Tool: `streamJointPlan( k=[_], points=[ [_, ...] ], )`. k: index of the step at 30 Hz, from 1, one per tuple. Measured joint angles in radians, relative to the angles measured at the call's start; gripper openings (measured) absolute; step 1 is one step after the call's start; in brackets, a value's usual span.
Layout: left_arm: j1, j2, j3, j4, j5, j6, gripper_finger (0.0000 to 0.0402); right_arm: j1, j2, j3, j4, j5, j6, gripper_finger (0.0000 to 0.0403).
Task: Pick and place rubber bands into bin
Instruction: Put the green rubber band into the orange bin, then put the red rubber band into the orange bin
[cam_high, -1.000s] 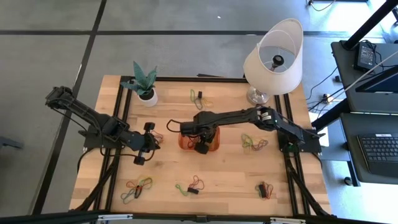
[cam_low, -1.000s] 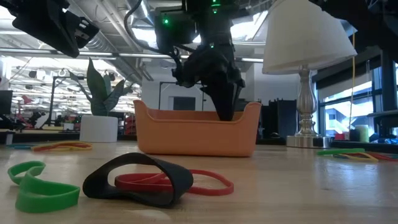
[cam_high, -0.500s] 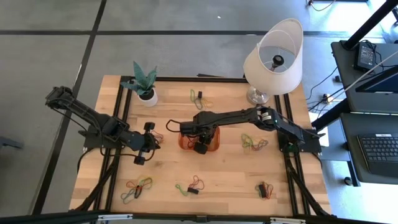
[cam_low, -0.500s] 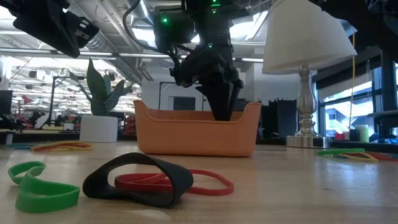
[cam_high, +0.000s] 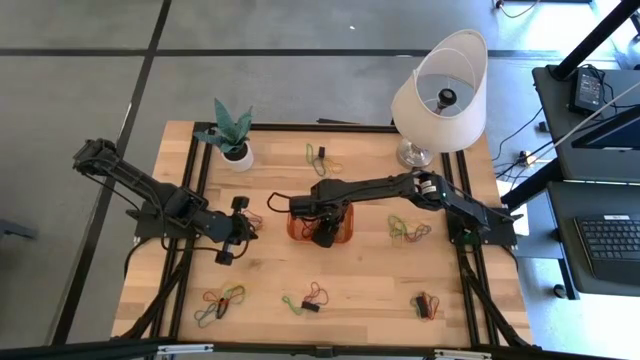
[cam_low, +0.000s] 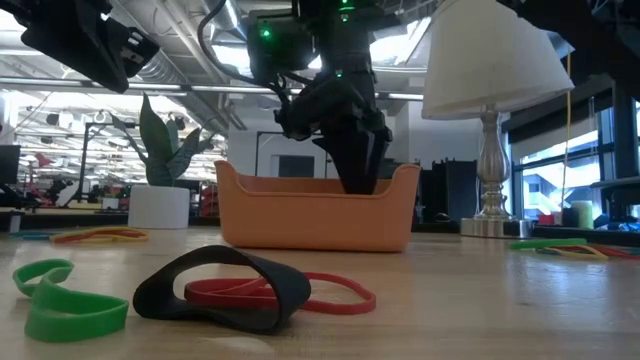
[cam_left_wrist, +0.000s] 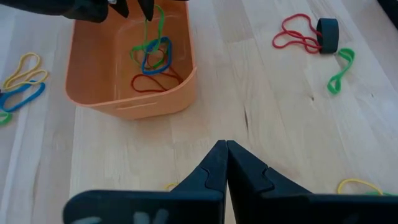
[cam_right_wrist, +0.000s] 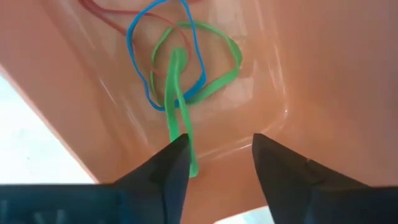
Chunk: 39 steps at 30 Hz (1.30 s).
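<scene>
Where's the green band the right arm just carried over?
The green rubber band lies inside the orange bin at mid-table, draped over a blue band, one end still against a finger of the open right gripper.

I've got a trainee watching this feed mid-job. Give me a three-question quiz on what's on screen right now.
1. True or false: the right end effector is over the bin.
2. Which band colours lie in the bin? A) green, blue, red B) yellow, black C) none
3. Fill in: the left end effector is ____, holding nothing.

Key: 1 true. 2 A: a green band, blue band and red band. 3 shut.
</scene>
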Motion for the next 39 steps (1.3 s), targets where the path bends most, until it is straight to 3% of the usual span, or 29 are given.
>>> streamJointPlan(
  k=[5,8,20,29,33,39],
  points=[
    [0.000,0.000,0.000,0.000,0.000,0.000,0.0003,0.000,0.000,0.000,0.002,-0.004,-0.031,0.0226],
    [0.000,0.000,0.000,0.000,0.000,0.000,0.0003,0.002,0.000,0.000,-0.059,0.140,0.020,0.0241],
    [0.000,0.000,0.000,0.000,0.000,0.000,0.0003,0.008,-0.015,0.046,-0.055,0.140,-0.017,0.0243],
    [0.000,0.000,0.000,0.001,0.000,-0.027,0.0003,0.045,-0.214,0.048,0.025,0.251,-0.061,0.0241],
    [0.000,0.000,0.000,0.000,-0.015,-0.075,0.0003,0.081,-0.345,-0.061,0.113,0.276,-0.067,0.0223],
    [0.000,0.000,0.000,0.002,-0.079,-0.131,0.0003,0.156,-0.631,-0.446,0.373,0.283,-0.002,0.0187]
  ],
)
